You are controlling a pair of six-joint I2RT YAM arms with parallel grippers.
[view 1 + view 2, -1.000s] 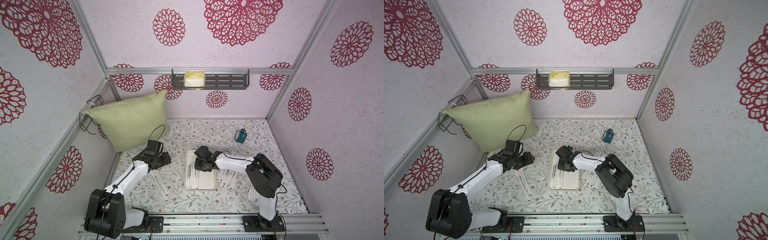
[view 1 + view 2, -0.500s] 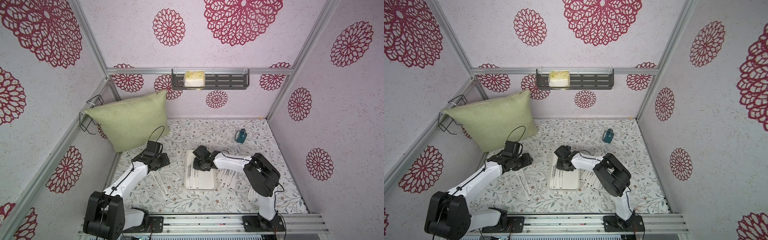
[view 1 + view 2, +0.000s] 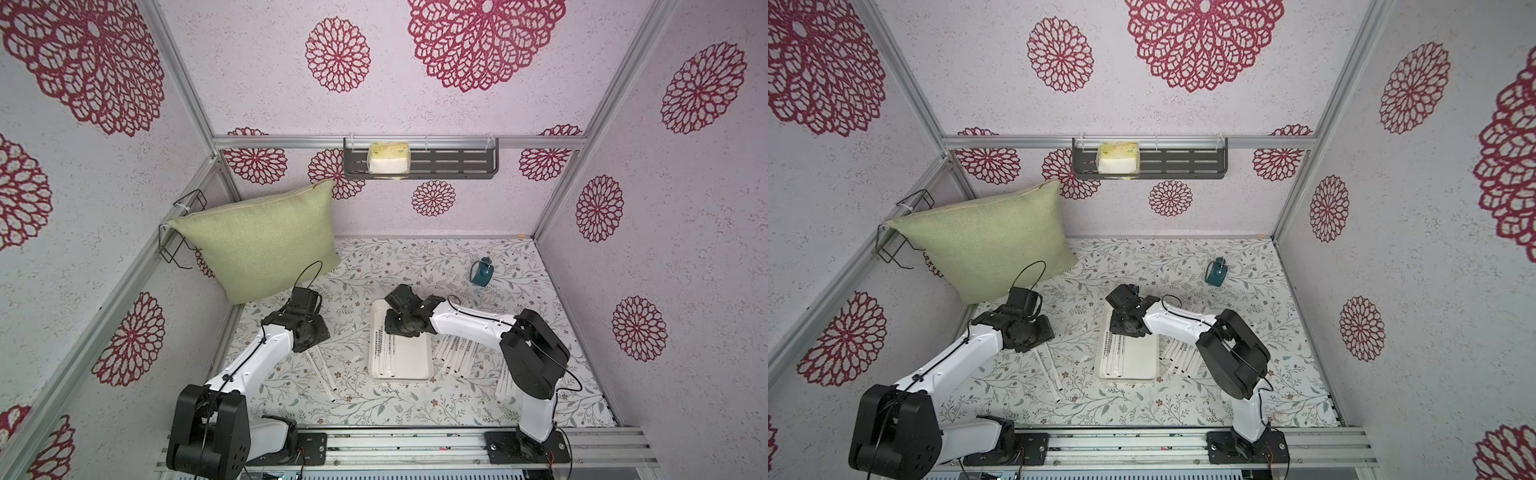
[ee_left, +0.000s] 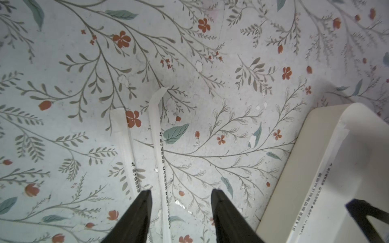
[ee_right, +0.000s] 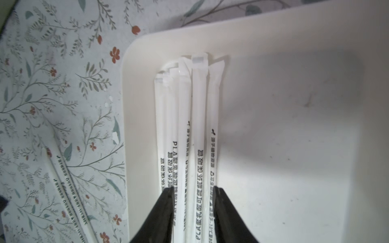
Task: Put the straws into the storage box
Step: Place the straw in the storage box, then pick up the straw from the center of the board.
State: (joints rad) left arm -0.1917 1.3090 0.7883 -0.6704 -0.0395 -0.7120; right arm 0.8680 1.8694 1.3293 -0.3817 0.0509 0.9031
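Note:
The storage box (image 3: 401, 377) (image 3: 1126, 376) is a shallow white tray on the floral floor. Several wrapped straws (image 5: 197, 105) (image 3: 384, 353) lie side by side along one side of it. My right gripper (image 5: 193, 189) (image 3: 401, 326) hangs over the box's far end, open, its jaws on either side of those straws. Two more straws (image 4: 161, 160) (image 3: 324, 370) lie on the floor left of the box. My left gripper (image 4: 181, 195) (image 3: 308, 336) is open over them, with one straw running between its jaws. A fan of straws (image 3: 457, 357) (image 3: 1179, 357) lies right of the box.
A green pillow (image 3: 257, 245) leans in the back left corner under a wire rack (image 3: 183, 232). A small teal cup (image 3: 482, 272) stands at the back right. A dark wall shelf (image 3: 449, 164) holds a yellow pack (image 3: 390, 158). The box's corner (image 4: 315, 168) is close beside my left gripper.
The right gripper's jaws have spread apart over the straws in the box and it has shifted slightly toward the box's far end. The left gripper's jaws have narrowed a little.

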